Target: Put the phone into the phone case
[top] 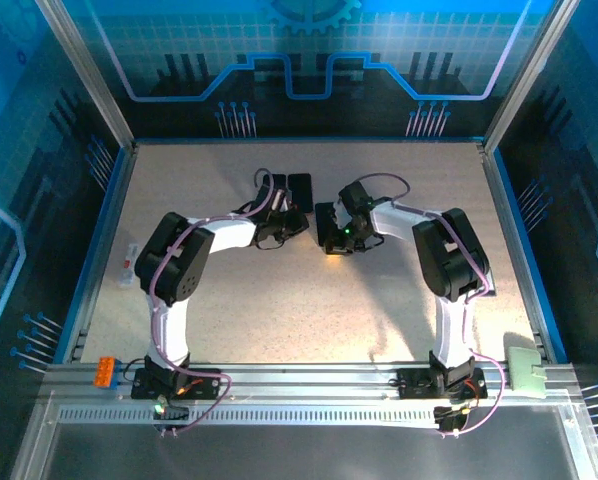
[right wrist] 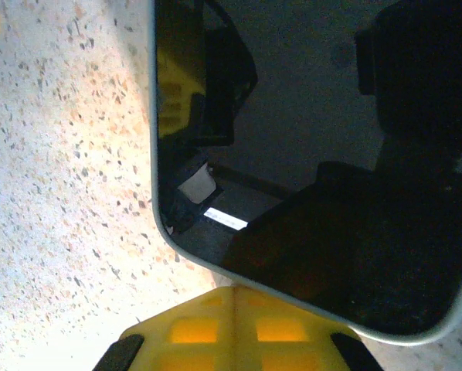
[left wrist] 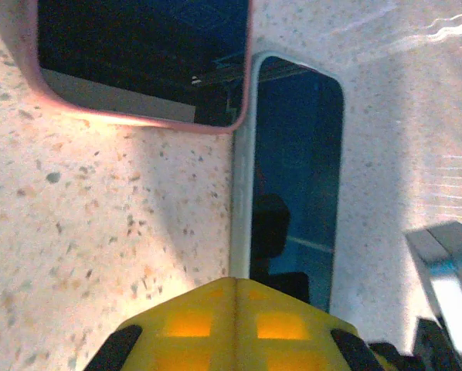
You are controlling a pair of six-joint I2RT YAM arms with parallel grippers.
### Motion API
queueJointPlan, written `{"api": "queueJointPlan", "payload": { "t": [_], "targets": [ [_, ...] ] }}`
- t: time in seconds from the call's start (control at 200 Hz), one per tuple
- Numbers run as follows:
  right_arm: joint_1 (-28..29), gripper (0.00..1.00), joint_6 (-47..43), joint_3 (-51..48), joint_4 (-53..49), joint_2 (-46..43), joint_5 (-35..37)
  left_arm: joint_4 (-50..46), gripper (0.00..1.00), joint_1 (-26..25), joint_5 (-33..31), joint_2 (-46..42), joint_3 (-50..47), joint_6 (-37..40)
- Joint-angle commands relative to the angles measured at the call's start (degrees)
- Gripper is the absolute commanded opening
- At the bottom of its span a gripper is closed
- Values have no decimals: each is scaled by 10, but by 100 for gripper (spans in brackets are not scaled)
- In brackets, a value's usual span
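Left arm [top: 184, 262], right arm [top: 447, 255] are showing white links, black joints. Lilac cables [top: 389, 177] are looping along both. Green light [top: 347, 232] is glowing upper centre. Left hand [left wrist: 235, 317] and right hand [right wrist: 235, 321] are wearing yellow tips.

place: robot lab cell | evidence: aluminium rails [top: 309, 378], blue panel walls [top: 399, 40]
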Motion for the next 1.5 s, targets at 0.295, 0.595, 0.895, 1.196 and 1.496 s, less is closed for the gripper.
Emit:
{"api": "queueJointPlan", "payload": {
  "t": [0.295, 0.595, 0.895, 1.196, 1.496],
  "targets": [
    [-33, 0, -14, 84, 67, 79, 59, -17, 0, 12, 0, -140, -87, 9],
    [-38, 0, -29, 168, 34, 127, 68, -20, 0, 12, -10, -194, -153, 5],
    [-48, 0, -52, 233, -5, 157, 85, -22, 0, 16, -21, -223, -184, 4],
    [-59, 0, -70, 246, -27, 155, 87, -20, 0, 18, -24, -232, -193, 2],
    [-74, 0, -79, 243, -33, 152, 93, -18, 0, 18, -25, -235, -199, 1]
  ]
}}
